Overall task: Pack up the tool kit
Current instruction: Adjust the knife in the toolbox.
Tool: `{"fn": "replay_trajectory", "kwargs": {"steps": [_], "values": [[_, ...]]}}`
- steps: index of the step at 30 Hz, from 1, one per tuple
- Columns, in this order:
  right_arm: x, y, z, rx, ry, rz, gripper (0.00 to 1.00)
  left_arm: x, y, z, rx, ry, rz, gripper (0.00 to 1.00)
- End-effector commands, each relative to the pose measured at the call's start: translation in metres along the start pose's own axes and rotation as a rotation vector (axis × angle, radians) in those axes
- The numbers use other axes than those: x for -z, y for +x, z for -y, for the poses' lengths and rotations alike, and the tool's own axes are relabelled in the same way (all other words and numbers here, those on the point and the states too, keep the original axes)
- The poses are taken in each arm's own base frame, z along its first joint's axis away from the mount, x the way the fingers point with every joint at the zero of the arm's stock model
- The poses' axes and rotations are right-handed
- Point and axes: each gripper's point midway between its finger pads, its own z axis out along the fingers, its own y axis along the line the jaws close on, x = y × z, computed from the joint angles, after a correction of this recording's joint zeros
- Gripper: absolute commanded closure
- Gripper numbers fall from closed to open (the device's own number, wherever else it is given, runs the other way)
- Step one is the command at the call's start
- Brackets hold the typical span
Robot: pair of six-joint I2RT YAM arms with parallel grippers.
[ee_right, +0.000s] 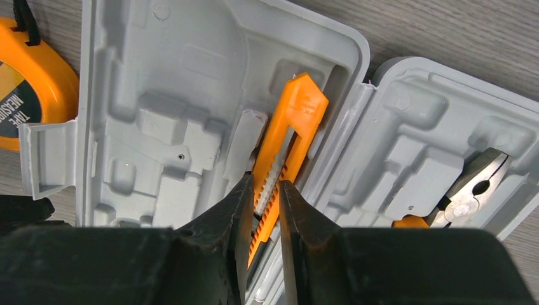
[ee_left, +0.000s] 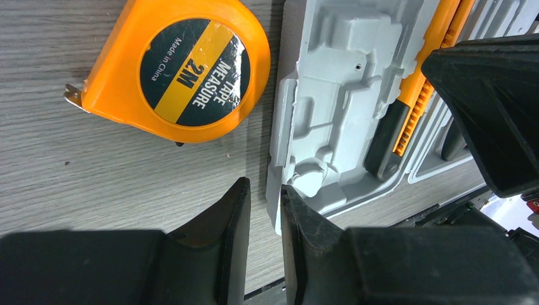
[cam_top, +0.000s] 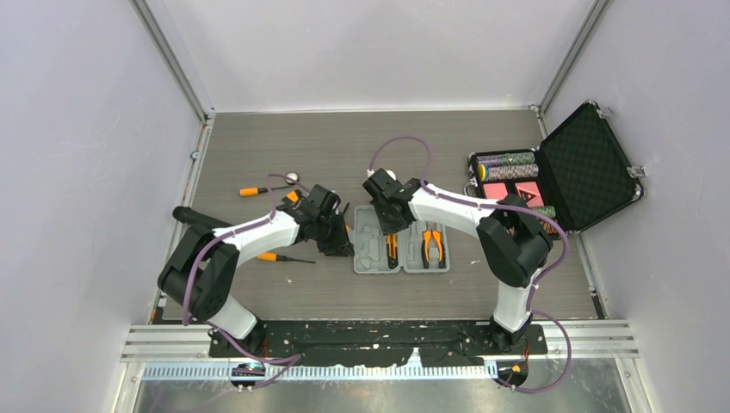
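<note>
Case [cam_top: 370,245] open flat, knife [ee_right: 292,121] in slot.
We log right gripper [ee_right: 266,190] closing on the knife; left gripper [ee_left: 266,194] narrowly apart astride the case edge — grip we cannot tell.

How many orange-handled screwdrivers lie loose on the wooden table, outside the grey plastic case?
2. The far screwdriver lies left of the left arm's wrist; the near screwdriver lies just in front of that arm's white forearm. Another may be hidden under the arms.
</note>
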Motion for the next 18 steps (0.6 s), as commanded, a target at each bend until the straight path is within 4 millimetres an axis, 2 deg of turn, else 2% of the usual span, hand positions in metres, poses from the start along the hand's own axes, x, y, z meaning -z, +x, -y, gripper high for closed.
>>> {"fn": "replay_trajectory", "kwargs": {"steps": [1, 6, 11, 15, 18], "values": [[-0.006, 0.006, 0.008, -0.014, 0.043, -0.007, 0.74, 0.007, -0.007, 0.009, -0.002, 0.03, 0.028, 0.75], [-0.016, 0.021, 0.016, -0.005, 0.084, -0.045, 0.78, 0.006, -0.007, 0.01, -0.001, 0.032, 0.023, 0.75], [-0.036, 0.055, 0.025, 0.014, 0.124, -0.143, 0.8, 0.005, -0.006, 0.008, -0.001, 0.027, 0.019, 0.75], [-0.045, 0.076, 0.027, 0.023, 0.123, -0.203, 0.81, 0.006, -0.005, 0.007, -0.002, 0.026, 0.018, 0.75], [-0.041, 0.07, 0.02, 0.02, 0.076, -0.182, 0.82, 0.007, -0.007, 0.009, -0.005, 0.028, 0.026, 0.75]]}}
